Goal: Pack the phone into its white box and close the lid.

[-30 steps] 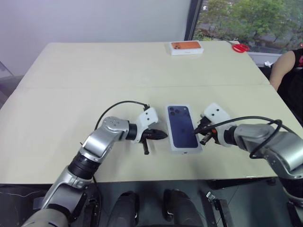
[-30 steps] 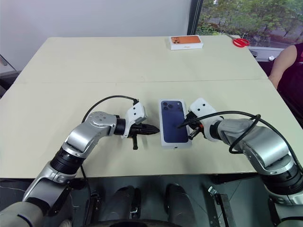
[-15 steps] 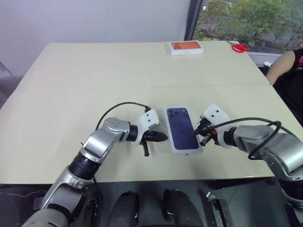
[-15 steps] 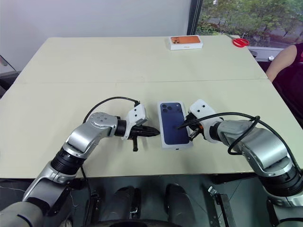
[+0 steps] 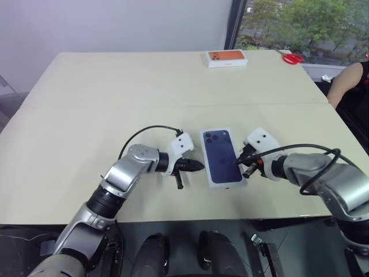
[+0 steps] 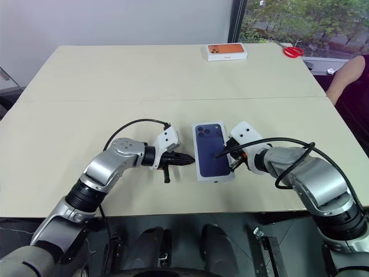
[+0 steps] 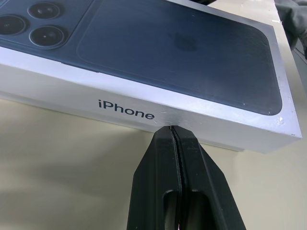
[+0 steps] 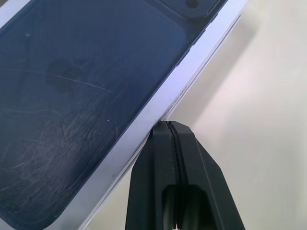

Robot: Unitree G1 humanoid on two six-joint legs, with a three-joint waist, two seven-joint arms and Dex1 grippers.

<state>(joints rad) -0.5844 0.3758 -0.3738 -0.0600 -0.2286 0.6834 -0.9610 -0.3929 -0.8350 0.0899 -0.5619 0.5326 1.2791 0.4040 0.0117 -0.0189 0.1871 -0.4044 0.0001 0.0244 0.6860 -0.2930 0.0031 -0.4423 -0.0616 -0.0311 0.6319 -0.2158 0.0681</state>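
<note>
You can read "iPhone" in dark letters, on the white side wall of the lid (image 7: 144, 108), nothing else legible

Both arms reach inward, forearms low; the left gripper (image 5: 198, 166) points toward 3 o'clock with fingers pressed together, the right gripper (image 5: 237, 163) points toward 9 o'clock, fingers likewise together

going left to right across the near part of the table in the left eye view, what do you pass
left gripper → boxed phone with its lid on → right gripper
</note>
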